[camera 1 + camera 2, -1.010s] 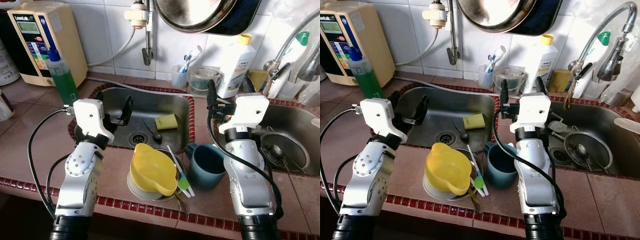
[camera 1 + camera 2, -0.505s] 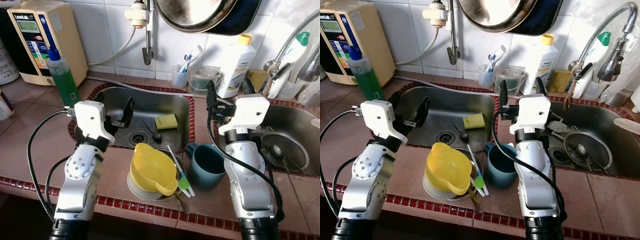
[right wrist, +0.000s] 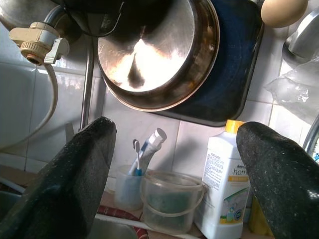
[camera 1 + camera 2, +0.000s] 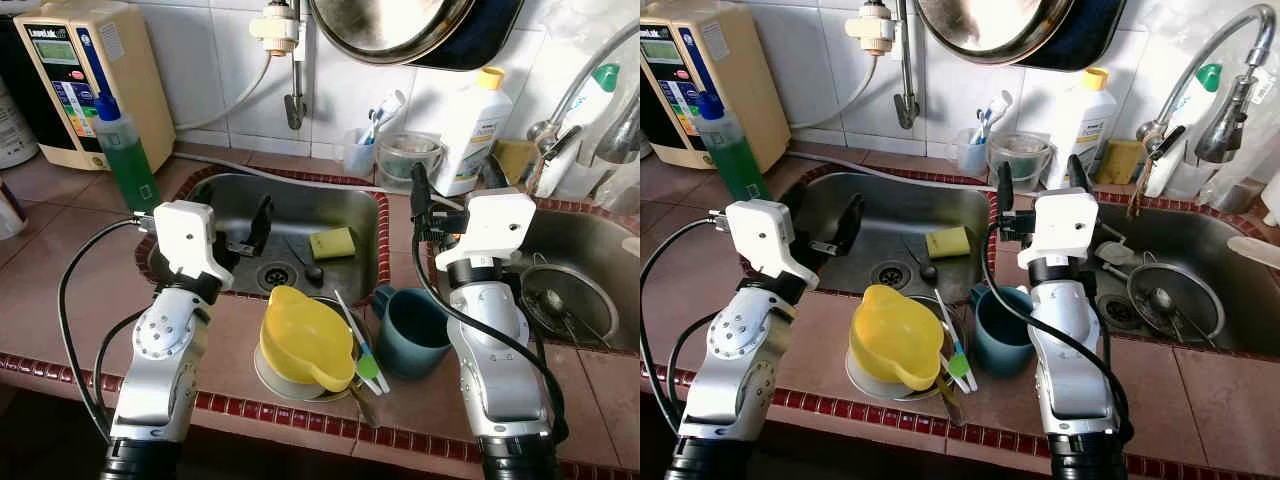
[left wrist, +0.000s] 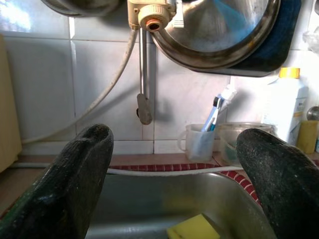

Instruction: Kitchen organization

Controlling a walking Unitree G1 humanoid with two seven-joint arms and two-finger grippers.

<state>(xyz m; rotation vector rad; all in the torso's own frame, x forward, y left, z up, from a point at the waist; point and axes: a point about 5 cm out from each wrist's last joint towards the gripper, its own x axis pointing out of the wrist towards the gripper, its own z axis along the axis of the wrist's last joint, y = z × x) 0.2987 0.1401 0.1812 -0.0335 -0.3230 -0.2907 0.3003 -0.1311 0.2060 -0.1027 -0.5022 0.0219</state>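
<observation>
Left eye view: left gripper [image 4: 245,225], fingers apart, has edged rightward over sink [image 4: 300,205].

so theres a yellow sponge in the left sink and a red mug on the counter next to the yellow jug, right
Not quite: the mug is blue, not red, as the left eye view shows. The yellow sponge does lie in the left sink, and the mug stands beside the yellow jug.

Home kitchen: steel double sink [image 4: 330,205], tiled wall, dish soap bottle [image 4: 125,155], hanging pan [image 4: 395,28], toothbrush cup [image 4: 360,150].
</observation>
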